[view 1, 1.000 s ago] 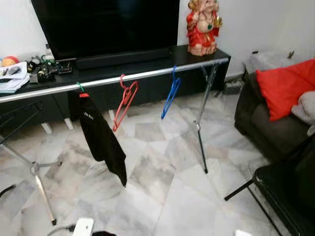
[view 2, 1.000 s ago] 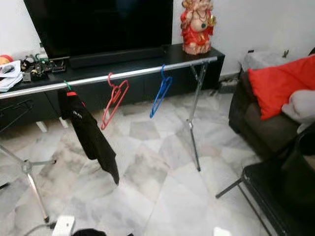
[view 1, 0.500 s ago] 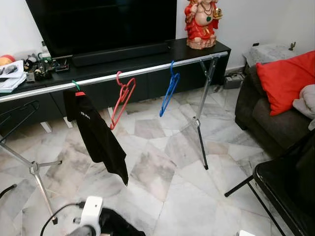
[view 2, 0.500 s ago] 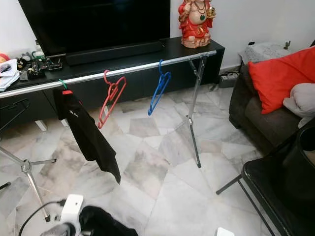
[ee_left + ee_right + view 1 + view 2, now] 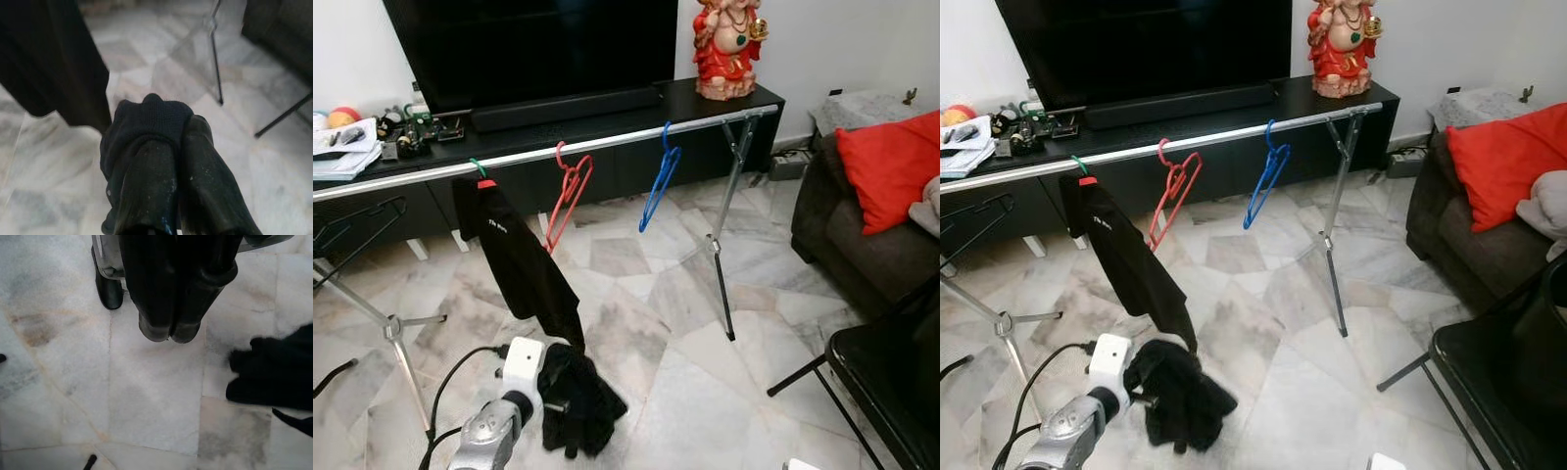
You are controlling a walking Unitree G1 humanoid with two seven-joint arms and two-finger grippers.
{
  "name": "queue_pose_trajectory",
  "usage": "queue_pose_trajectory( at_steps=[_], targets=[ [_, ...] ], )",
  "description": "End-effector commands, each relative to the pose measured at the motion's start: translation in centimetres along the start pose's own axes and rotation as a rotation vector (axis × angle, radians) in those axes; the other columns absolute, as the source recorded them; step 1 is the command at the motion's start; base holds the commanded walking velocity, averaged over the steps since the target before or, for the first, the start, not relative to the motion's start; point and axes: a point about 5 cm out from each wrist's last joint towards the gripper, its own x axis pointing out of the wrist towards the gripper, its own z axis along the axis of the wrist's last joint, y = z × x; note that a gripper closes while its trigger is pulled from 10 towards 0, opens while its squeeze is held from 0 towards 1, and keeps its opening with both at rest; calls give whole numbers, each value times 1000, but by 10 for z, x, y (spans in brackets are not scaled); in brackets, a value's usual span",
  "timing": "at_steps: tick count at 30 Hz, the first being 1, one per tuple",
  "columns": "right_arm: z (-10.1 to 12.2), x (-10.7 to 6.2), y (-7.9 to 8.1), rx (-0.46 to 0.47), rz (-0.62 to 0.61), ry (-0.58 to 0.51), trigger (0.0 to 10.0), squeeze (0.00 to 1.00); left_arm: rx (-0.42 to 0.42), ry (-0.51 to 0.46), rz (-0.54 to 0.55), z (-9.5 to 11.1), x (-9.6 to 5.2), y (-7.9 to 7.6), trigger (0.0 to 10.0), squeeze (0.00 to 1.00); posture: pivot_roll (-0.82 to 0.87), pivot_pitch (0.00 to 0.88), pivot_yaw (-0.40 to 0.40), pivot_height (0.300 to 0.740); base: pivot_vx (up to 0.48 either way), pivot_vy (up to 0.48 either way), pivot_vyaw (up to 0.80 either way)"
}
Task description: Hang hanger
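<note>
Currently I hold a bunched black garment (image 5: 573,401) in the left gripper (image 5: 168,147), fingers clamped on it (any hanger inside is hidden), low and near the rail (image 5: 607,143). Hanging remains. Right gripper (image 5: 168,330) idle, fingers together.

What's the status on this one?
Left gripper shut on black garment, raised before the rail. Right gripper shut, idle over floor. Red hanger and blue hanger hang empty. Nothing in the way.
</note>
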Motion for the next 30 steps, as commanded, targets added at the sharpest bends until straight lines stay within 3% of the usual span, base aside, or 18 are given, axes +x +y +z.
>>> queue_pose_trajectory(
  at_steps=[1, 5, 30],
  targets=[
    [-5, -1, 1, 9, -1, 10, 10000, 0, 2, -37, -6, 7, 0, 1, 10000, 0, -56, 45, 106, 740, 0, 0, 0],
    [-5, -1, 2, 12, 1, 8, 10000, 0, -31, -73, -18, 16, 4, -6, 10000, 0, -58, 34, 109, 740, 0, 0, 0],
    [-5, -1, 2, 12, 1, 8, 10000, 0, -31, -73, -18, 16, 4, -6, 10000, 0, -58, 34, 109, 740, 0, 0, 0]
  ],
)
